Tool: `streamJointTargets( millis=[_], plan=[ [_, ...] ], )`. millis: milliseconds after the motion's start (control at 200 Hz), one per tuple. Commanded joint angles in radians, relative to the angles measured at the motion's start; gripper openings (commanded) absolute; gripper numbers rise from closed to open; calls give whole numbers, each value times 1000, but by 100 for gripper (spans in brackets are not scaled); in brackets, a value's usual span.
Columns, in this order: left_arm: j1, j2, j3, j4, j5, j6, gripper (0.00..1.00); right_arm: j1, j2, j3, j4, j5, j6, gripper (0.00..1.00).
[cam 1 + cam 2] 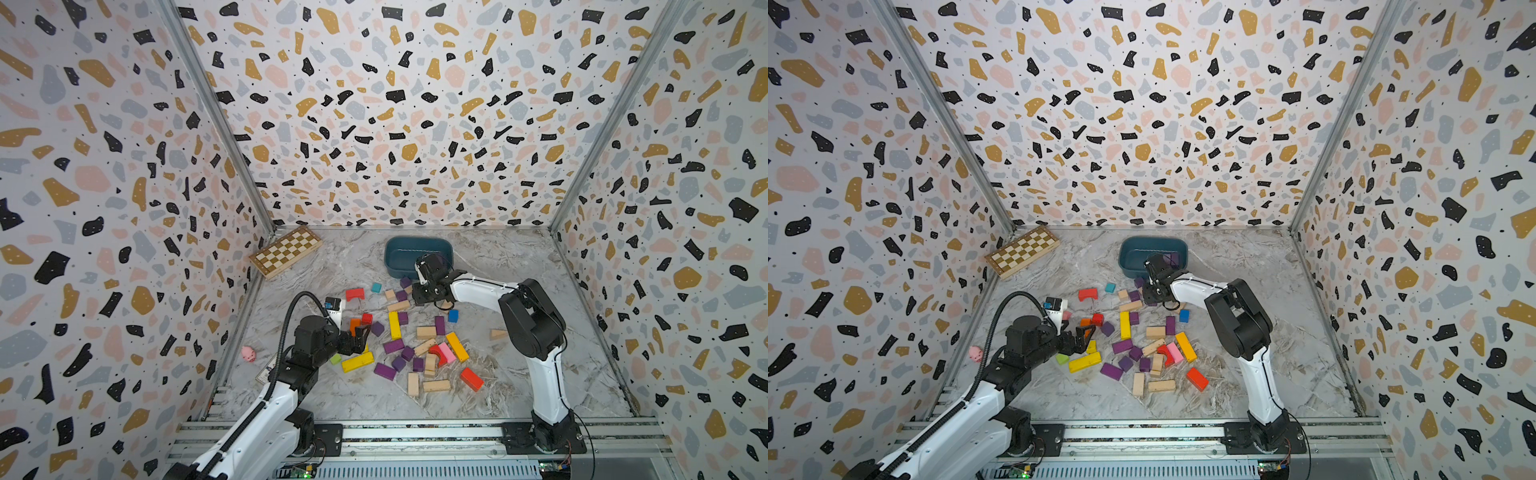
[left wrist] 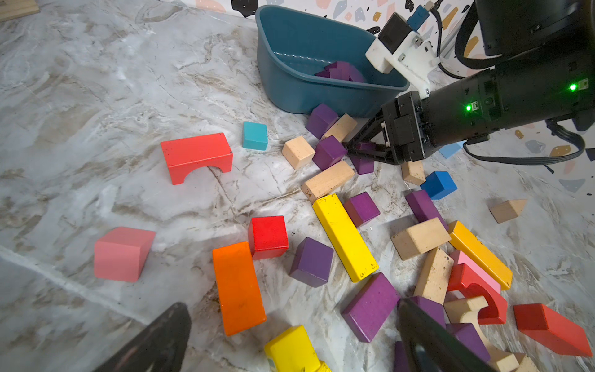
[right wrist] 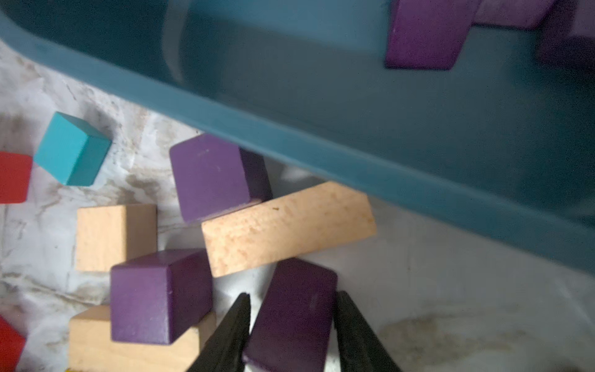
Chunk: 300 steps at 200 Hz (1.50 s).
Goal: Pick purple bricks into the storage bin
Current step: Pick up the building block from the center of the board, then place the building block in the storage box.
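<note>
The right wrist view cuts off, at its bottom edge, the fingers of the right gripper and the lower end of the brick between them; whether they press it cannot be told. The bin is blurred there, its bricks clipped by the top edge. In both top views the wrist hides the fingertips, that brick and part of the bin. At the left edge of the bench a pale flat thing, half under the left arm, is too small to tell.

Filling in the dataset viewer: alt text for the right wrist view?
The right end effector is closing on a purple brick on the marble table, beside the teal storage bin that holds more purple bricks. Plain wooden blocks lie close by.
</note>
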Motion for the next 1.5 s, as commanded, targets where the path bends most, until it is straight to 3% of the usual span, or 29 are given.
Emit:
streamJointTargets(
  millis=[0, 200, 436, 686, 1196, 1497],
  plan=[
    [-3, 1, 22, 23, -11, -6, 99, 7, -29, -14, -62, 34, -18, 42],
    [-4, 1, 23, 23, -11, -6, 99, 10, -63, -22, -86, 68, -41, 37],
    [-4, 2, 22, 24, -11, -6, 99, 8, -147, 3, -123, 46, -69, 23],
    [-3, 2, 22, 26, -13, -6, 99, -20, -170, 171, -199, 2, -102, 16],
    [-3, -1, 20, 30, -13, -6, 99, -83, 271, 852, -371, 24, -83, 14],
    [-3, 13, 25, 30, -14, -6, 99, -112, 408, 933, -310, -8, -28, 14]
  ],
)
